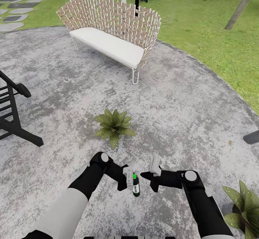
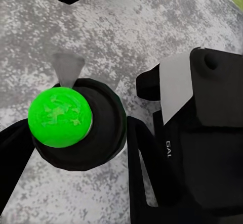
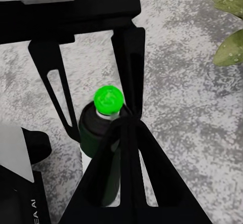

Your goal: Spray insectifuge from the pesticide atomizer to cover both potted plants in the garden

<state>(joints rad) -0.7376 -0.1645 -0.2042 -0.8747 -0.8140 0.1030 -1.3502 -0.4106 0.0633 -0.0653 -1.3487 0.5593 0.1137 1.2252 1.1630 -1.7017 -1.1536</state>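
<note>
We look down on a round grey stone patio [image 1: 187,98] ringed by green lawn [image 1: 216,26], with a wicker bench [image 1: 111,30] holding a white cushion at its far side and stepping stones [image 1: 18,8] beyond on the left. A dark slatted chair [image 1: 10,113] stands at the left edge.

One potted plant [image 1: 114,125], a rosette of speckled green leaves, sits on the stone just ahead of the arms; a second potted plant [image 1: 244,204] shows at the lower right, by the right arm.

Between the two arms we see the pesticide atomizer [image 1: 135,185], here a dark bottle with a bright green top, upright above the stone. Our left hand [image 1: 130,182] is pinching it, a finger on each side of the bottle, as the right wrist view shows. Our right hand [image 1: 149,177] sits just beside the bottle; whether its fingers are spread or pressed together we cannot tell.
</note>
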